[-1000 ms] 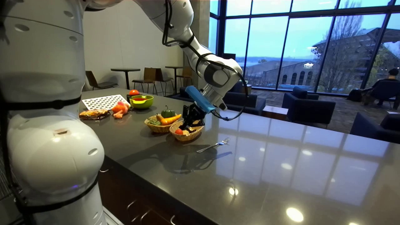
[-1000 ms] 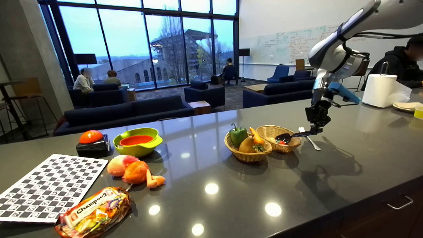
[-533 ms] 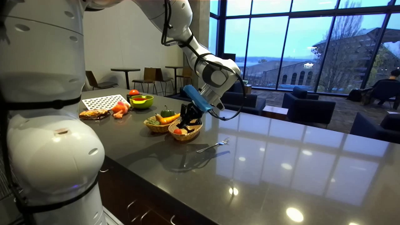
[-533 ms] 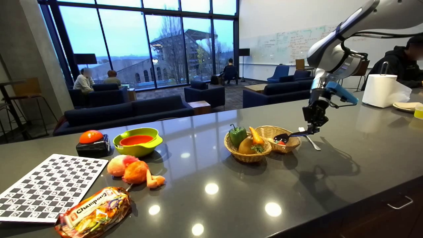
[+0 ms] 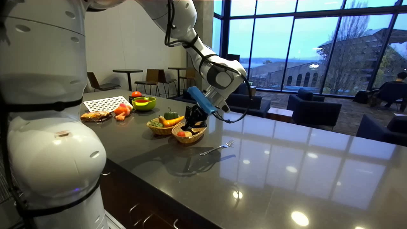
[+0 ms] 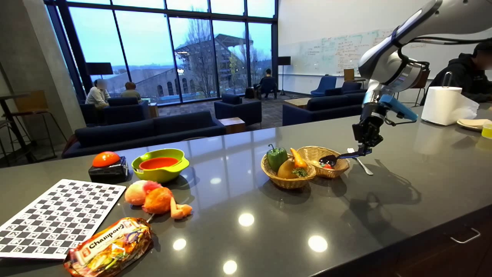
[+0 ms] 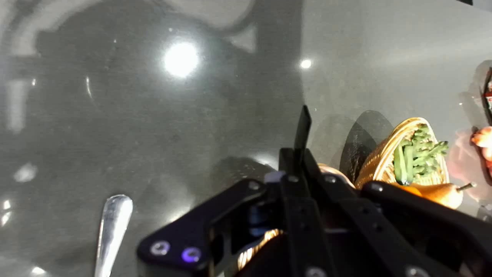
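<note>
My gripper [image 6: 363,151] is shut on the handle of a black spoon [image 6: 328,160]. In the wrist view the dark spoon handle [image 7: 303,129] sticks out between the fingertips [image 7: 296,159]. The spoon's bowl rests down inside a wicker basket [image 6: 335,174], which also shows in the other camera's exterior view [image 5: 190,140]. In that basket lie a small red item [image 5: 181,134] and a pale one [image 5: 188,134]. The gripper is above the basket's rim and hides part of it in the wrist view. A silver fork [image 5: 216,148] lies on the counter beside the basket.
A second wicker basket [image 6: 286,182] touches or nearly touches the first. It holds a green pepper [image 6: 276,157], a pear [image 6: 287,169] and a carrot [image 6: 298,158]. A green bowl [image 6: 161,175], plush toy [image 6: 157,200], noodle pack [image 6: 109,246] and checkered board [image 6: 57,223] lie farther off.
Since one second ago the gripper and spoon have shifted slightly left in both exterior views. The basket under the spoon has shifted a little the same way. The grip is unchanged.
</note>
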Controlling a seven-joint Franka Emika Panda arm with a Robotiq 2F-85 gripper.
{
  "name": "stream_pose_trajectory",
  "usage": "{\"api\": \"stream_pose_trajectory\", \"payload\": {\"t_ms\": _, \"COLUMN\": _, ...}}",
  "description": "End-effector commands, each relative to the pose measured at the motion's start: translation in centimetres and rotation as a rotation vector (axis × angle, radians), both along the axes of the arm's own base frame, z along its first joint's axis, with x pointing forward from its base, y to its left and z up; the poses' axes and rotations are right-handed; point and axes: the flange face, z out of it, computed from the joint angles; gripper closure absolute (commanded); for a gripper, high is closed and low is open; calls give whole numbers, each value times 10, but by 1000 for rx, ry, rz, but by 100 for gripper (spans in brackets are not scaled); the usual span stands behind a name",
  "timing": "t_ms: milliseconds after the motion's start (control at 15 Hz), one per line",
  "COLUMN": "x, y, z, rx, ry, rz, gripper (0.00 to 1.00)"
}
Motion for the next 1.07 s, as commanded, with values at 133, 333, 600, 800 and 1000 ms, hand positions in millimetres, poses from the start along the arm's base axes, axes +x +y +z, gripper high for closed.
{"api": "stream_pose_trajectory", "payload": {"t_ms": 133, "x": -6, "y": -11, "z": 10, "rx": -23, "ry": -12, "rz": -33, "gripper": 99}}
{"api": "stream_pose_trajectory", "payload": {"t_ms": 333, "x": -8, "y": -8, "z": 13, "rx": -32, "ry": -10, "rz": -29, "gripper": 99}}
{"api": "stream_pose_trajectory", "payload": {"t_ms": 600, "x": -12, "y": 4, "z": 19, "rx": -52, "ry": 0, "rz": -16, "gripper": 99}}
{"api": "stream_pose_trajectory", "payload": {"t_ms": 800, "x": -16, "y": 16, "z": 22, "rx": -63, "ry": 11, "rz": -5, "gripper": 99}}
{"api": "stream_pose_trajectory", "payload": {"t_ms": 1000, "x": -19, "y": 23, "z": 22, "rx": -67, "ry": 20, "rz": -4, "gripper": 99}}
